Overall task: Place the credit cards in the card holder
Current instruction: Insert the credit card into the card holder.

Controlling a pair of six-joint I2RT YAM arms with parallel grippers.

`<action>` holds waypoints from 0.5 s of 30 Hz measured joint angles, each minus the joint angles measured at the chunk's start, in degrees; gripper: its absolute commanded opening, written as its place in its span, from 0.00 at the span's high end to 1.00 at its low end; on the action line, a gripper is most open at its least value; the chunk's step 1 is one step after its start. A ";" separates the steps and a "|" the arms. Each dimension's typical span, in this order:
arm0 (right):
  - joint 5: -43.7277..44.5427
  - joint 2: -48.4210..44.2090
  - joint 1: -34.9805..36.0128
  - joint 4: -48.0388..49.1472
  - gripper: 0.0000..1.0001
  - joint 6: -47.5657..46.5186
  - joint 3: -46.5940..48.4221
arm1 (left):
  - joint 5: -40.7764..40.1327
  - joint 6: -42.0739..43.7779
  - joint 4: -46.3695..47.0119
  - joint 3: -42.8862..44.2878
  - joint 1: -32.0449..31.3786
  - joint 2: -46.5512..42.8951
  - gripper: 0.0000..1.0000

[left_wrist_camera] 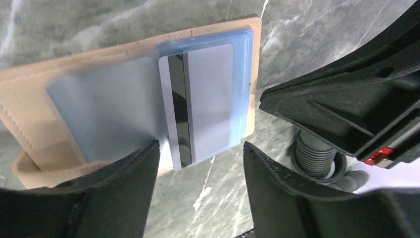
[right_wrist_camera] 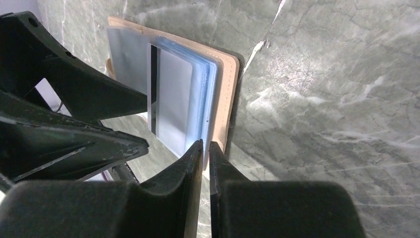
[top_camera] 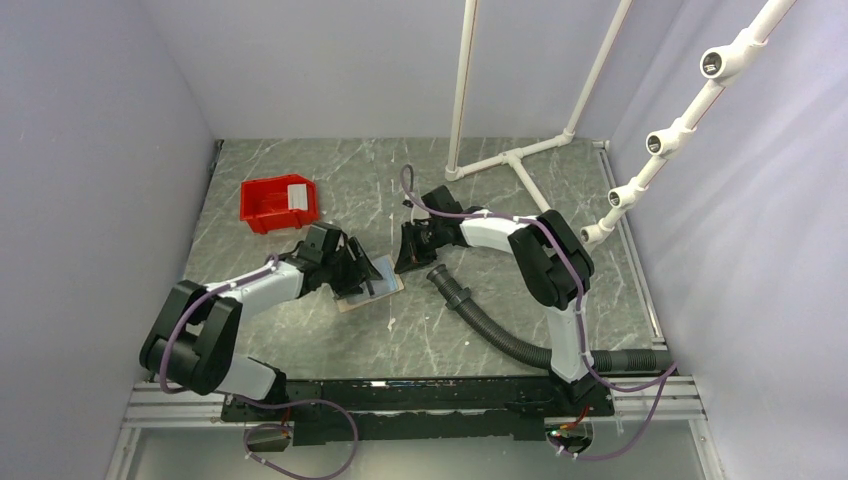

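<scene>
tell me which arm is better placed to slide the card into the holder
Left. The left hand is open astride the near end of the card, lined up to push it in. The right hand looks pinched shut on the edge of the holder, probably steadying it.

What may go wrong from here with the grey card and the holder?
The grey card sticks out past the card holder; the open left end effector may push it askew or slide the holder. The right end effector, nearly closed at the plastic sleeve, might crumple it.
</scene>
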 measured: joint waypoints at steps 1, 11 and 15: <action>-0.02 0.07 0.00 -0.02 0.88 0.00 0.07 | -0.04 0.22 0.59 0.00 -0.04 0.52 0.42; -0.09 0.74 0.98 -0.20 0.88 -0.02 1.42 | -0.81 2.60 6.62 2.54 -5.77 3.58 0.28; -0.13 0.81 1.14 -0.24 0.88 -0.11 1.42 | -0.50 2.93 5.97 1.92 -4.48 2.10 0.24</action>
